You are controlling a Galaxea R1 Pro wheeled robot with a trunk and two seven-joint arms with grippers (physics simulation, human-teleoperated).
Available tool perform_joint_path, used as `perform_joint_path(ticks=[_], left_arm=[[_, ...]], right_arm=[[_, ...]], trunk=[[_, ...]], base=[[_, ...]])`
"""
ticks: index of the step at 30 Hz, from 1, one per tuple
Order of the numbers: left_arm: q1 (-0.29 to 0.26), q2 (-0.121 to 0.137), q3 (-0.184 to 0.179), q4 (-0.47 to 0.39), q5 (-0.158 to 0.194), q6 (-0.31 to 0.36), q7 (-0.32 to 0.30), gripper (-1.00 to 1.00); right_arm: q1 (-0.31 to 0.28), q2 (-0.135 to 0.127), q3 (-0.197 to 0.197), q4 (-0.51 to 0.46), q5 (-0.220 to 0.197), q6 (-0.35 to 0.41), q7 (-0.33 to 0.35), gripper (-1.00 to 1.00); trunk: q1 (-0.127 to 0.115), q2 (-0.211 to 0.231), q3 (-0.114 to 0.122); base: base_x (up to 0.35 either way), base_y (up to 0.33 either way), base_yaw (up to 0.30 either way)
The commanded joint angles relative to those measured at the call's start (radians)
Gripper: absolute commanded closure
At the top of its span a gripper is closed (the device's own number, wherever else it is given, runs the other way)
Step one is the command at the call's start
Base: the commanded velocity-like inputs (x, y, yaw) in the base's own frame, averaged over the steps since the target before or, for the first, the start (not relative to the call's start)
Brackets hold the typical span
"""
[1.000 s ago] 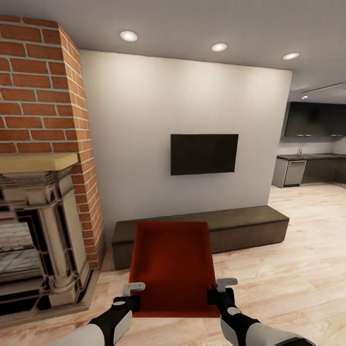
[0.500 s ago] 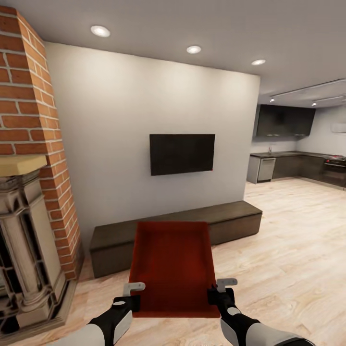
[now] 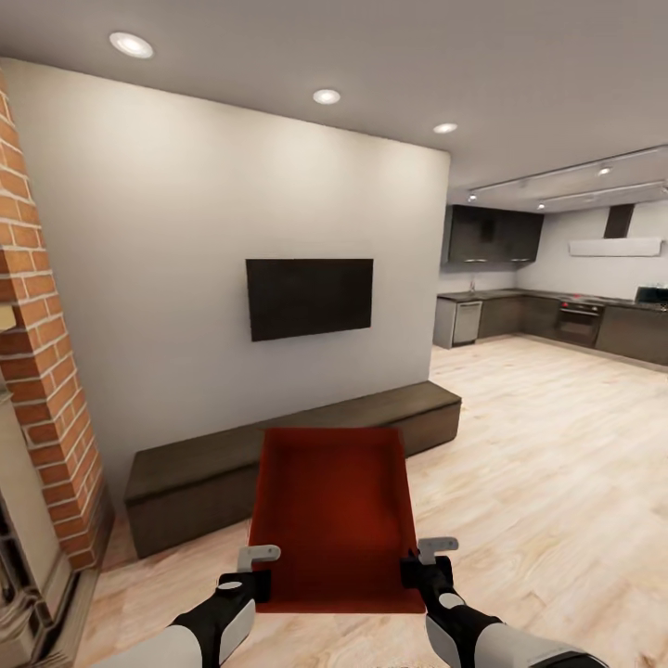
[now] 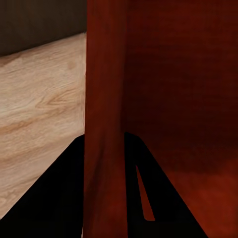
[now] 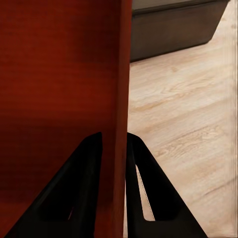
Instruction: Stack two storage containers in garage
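The left gripper [image 3: 252,568] is closed on the left side wall of an orange-red storage container [image 3: 332,520]; in the left wrist view its two dark fingers [image 4: 59,198] straddle that wall [image 4: 104,99], one outside and one inside. The right gripper [image 3: 429,558] is clamped the same way on the opposite wall, dark fingers [image 5: 74,193] on either side of the rim [image 5: 123,99]. Held between both arms, the open-top bin hangs level in front of the robot, above the floor, its far end overlapping the low cabinet in the head view.

Below it runs a light wood-plank floor [image 3: 557,482]. A long low dark cabinet [image 3: 213,468] sits against a plain white wall [image 3: 186,223] carrying a black TV [image 3: 309,298]. A red brick fireplace column [image 3: 42,371] stands at the left edge. To the right the planks run on into a kitchen [image 3: 557,315] with dark cabinets and a range hood. Recessed ceiling lights [image 3: 326,96] dot the grey ceiling.

The fireplace is cut off by the frame edge, only a strip of brick and a sliver of its surround showing. The container hides part of the cabinet front, and its underside cannot be seen. Kitchen details are too small to make out.
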Motion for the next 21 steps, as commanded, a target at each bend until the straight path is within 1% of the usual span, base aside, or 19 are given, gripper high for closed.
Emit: perform_joint_path(ticks=[1, 21], left_arm=[[0.0, 0.001, 0.005, -0.006, -0.012, -0.001, 0.011, 1.0], [0.0, 0.001, 0.006, -0.006, -0.012, -0.001, 0.011, 1.0]], right_arm=[[0.0, 0.0, -0.028, 0.004, -0.018, -0.003, -0.001, 1.0], [-0.001, 0.0, -0.028, 0.004, -0.018, -0.003, -0.001, 1.0]], trunk=[[0.0, -0.001, 0.0], [0.0, -0.001, 0.0]], base=[[0.0, 0.0, -0.285], [0.0, 0.0, -0.285]])
